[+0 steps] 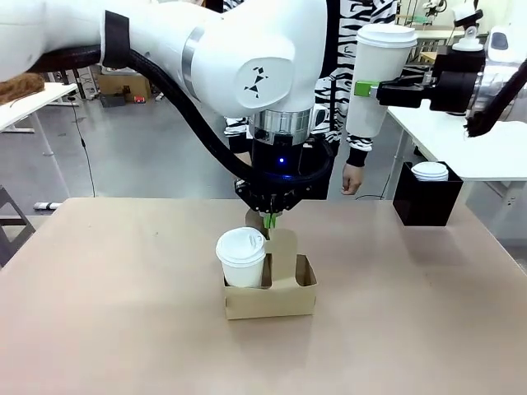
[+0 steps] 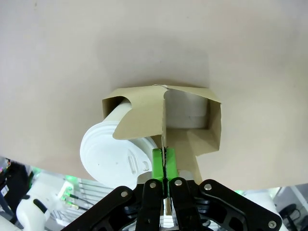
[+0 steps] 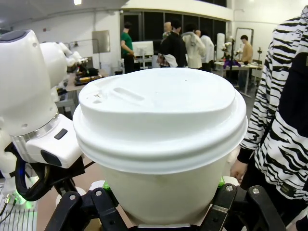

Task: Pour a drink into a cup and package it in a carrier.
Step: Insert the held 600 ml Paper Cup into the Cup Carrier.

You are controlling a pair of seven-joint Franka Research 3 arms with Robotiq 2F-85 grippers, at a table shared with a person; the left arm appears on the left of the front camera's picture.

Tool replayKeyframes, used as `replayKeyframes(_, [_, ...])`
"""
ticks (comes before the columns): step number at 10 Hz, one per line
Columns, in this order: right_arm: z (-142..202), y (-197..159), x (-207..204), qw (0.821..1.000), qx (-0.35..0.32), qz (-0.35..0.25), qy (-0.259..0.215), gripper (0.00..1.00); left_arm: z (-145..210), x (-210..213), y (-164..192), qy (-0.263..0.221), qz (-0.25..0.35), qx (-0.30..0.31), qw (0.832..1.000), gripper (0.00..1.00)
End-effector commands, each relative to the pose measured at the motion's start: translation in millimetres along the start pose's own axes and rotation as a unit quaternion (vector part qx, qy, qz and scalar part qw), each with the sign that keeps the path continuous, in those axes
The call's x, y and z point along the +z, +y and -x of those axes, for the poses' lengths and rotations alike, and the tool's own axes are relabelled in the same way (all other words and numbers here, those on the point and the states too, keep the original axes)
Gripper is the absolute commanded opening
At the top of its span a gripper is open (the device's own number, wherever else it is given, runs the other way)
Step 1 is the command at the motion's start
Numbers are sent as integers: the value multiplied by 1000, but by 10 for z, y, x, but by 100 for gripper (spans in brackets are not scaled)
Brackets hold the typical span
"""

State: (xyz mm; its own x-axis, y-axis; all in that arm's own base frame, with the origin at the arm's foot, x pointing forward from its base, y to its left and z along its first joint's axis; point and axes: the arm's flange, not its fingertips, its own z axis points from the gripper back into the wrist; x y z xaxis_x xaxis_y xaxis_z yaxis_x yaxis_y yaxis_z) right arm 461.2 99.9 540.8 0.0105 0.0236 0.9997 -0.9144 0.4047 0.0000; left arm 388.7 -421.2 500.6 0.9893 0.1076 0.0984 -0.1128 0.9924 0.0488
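The brown cardboard carrier (image 1: 284, 298) stands on the table's middle, with a white lidded cup (image 1: 241, 255) in its left slot. My left gripper (image 1: 270, 219) comes straight down and is shut on the carrier's upright centre handle panel. In the left wrist view the green pads (image 2: 158, 163) pinch that panel, with the carrier (image 2: 211, 125) and its cup (image 2: 113, 154) below. High at the right, my right gripper (image 1: 363, 87) is shut on a second white lidded cup (image 1: 377, 74), held upright in the air. That cup (image 3: 159, 134) fills the right wrist view. The drink is out of view.
A black box (image 1: 426, 202) with white lids on top stands at the table's far right. A person in a striped top stands at the far side, one hand (image 1: 352, 177) hanging near the edge. A white side table (image 1: 486, 156) lies beyond the right.
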Motion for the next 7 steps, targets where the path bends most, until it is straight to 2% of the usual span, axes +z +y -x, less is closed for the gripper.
replayKeyframes(1, [-29, -11, -31, 1000, 8, -1, -9, 80, 8, -4, -3, 0, 0, -1, 1000, 2])
replayKeyframes(2, [-29, -11, -31, 1000, 8, -1, -9, 80, 23, 29, 87, -7, 3, -18, 1000, 59])
replayKeyframes(3, [0, 0, 0, 1000, 0, 0, 0, 80, 90, 135, 165, 1, 15, -37, 999, 59])
replayKeyframes(4, [112, -25, -122, 999, -19, -46, 20, 80, 179, 274, 234, 5, 30, -59, 998, 100])
replayKeyframes(5, [261, -112, -230, 995, -34, -92, 28, 80, 266, 451, 376, -11, 36, -78, 996, 63])
replayKeyframes(6, [432, -147, -312, 991, -34, -124, 46, 80, 361, 651, 591, -7, 53, -115, 992, 100])
replayKeyframes(7, [588, -142, -375, 983, -38, -171, 49, 80, 415, 776, 804, -4, 42, -159, 986, 100])
